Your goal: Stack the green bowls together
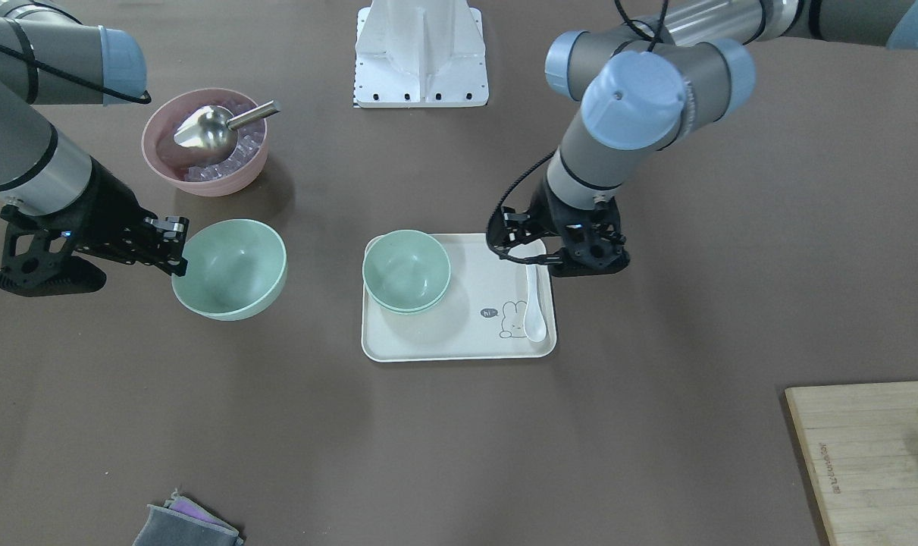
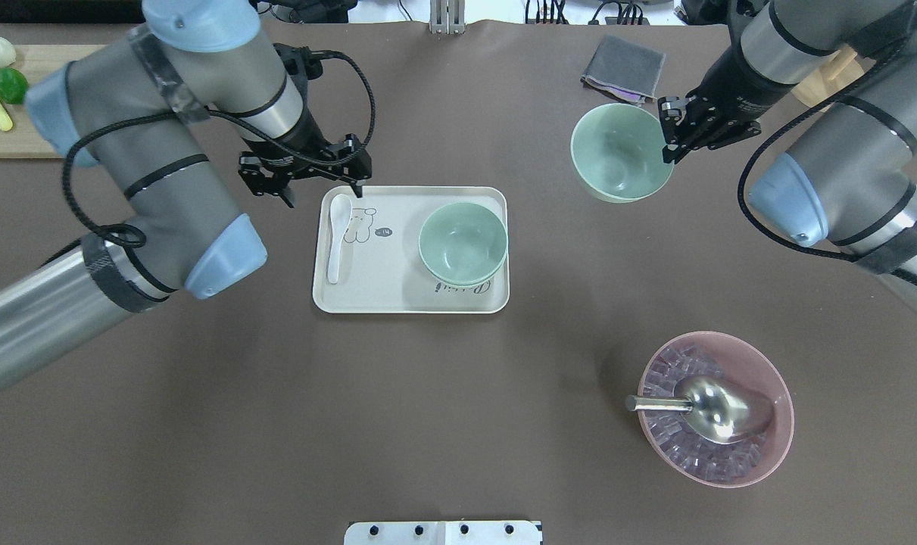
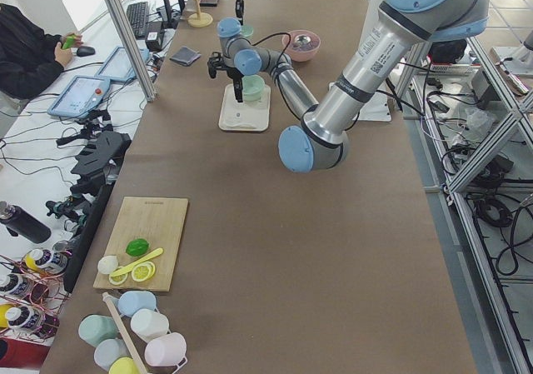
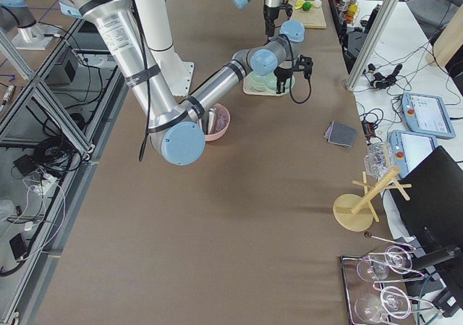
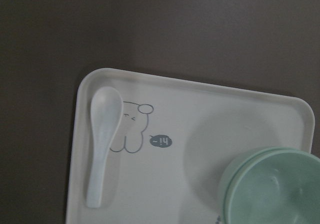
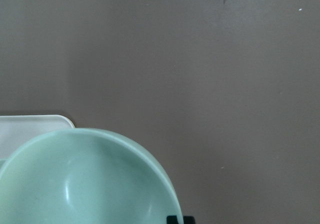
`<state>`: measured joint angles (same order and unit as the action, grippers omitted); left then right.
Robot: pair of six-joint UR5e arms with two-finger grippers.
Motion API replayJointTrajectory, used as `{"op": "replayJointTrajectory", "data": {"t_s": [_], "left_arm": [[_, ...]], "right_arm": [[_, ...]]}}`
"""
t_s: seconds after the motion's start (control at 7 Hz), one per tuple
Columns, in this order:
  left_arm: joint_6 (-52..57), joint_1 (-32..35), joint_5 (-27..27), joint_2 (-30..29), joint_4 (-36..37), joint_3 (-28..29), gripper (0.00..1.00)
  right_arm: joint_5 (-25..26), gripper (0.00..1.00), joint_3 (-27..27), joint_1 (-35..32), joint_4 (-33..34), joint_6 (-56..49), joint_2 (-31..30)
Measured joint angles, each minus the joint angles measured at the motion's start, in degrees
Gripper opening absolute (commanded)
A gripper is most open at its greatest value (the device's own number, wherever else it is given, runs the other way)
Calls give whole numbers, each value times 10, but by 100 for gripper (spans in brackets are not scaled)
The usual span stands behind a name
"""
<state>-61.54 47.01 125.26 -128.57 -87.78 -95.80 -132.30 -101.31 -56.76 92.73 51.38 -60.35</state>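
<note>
Two pale green bowls (image 2: 462, 242) sit nested on the right part of a cream tray (image 2: 386, 284); they also show in the front view (image 1: 406, 271) and in the left wrist view (image 5: 272, 189). My right gripper (image 2: 669, 144) is shut on the rim of the third green bowl (image 2: 619, 151), holding it tilted above the table to the right of the tray; this bowl fills the lower left of the right wrist view (image 6: 90, 184). My left gripper (image 2: 323, 189) is open and empty, over the tray's far left corner beside the white spoon (image 2: 337, 238).
A pink bowl (image 2: 768, 446) with ice cubes and a metal scoop (image 2: 712, 405) stands at the near right. A grey cloth (image 2: 623, 70) lies at the far right. A wooden cutting board (image 2: 19, 129) with fruit is at the far left.
</note>
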Motion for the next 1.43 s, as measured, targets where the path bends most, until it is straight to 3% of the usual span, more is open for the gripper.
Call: {"op": "replayJointTrajectory", "data": {"t_s": [0.57, 1.43], "left_arm": [[68, 63, 2, 92, 20, -90, 99], [70, 66, 1, 98, 20, -91, 99]], "right_arm": [[60, 0, 91, 101, -4, 89, 128], [100, 0, 141, 153, -6, 103, 155]]}}
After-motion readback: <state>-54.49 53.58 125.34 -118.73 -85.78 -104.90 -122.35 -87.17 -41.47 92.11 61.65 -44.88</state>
